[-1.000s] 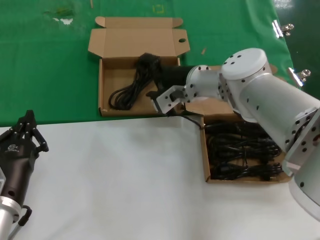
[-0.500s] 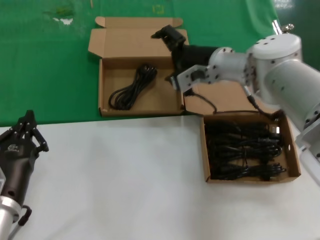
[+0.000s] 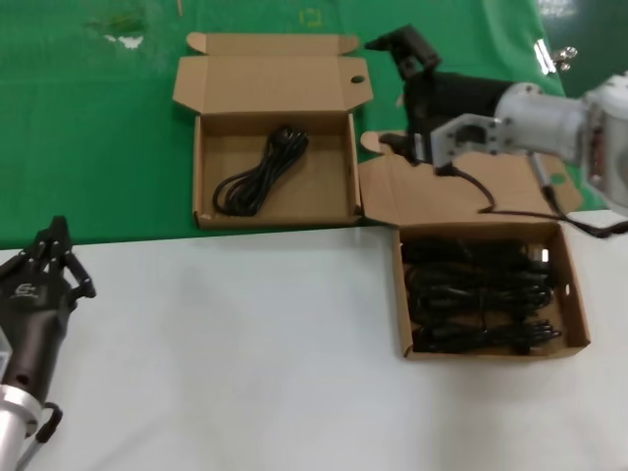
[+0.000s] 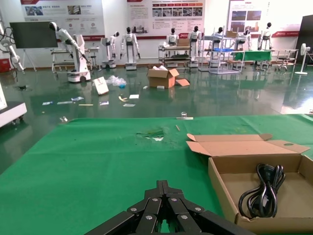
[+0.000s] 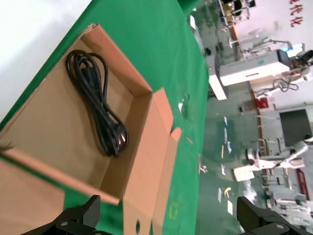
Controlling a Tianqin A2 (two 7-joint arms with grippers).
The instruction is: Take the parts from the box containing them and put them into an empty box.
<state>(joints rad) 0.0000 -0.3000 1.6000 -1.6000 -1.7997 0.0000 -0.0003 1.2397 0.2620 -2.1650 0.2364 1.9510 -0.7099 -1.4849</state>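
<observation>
Right hand (image 3: 392, 44) is hovering wide open and empty over the bench's far edge. One cord (image 3: 260, 170) is lying in the left box (image 3: 201, 177) — remaining cords (image 3: 478, 294) are filling the right box (image 3: 400, 304). Left hand (image 3: 51, 257) is sitting shut at the near-left corner.

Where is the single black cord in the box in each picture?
Head view: the cord lies slanted inside the left box, alone on its floor.
Left wrist view: the cord lies in the box at the lower right of the picture.
Right wrist view: the cord stretches across the box floor, upper left of the picture.
Shared landmark: the box's open lid, lying back on the green cloth.
</observation>
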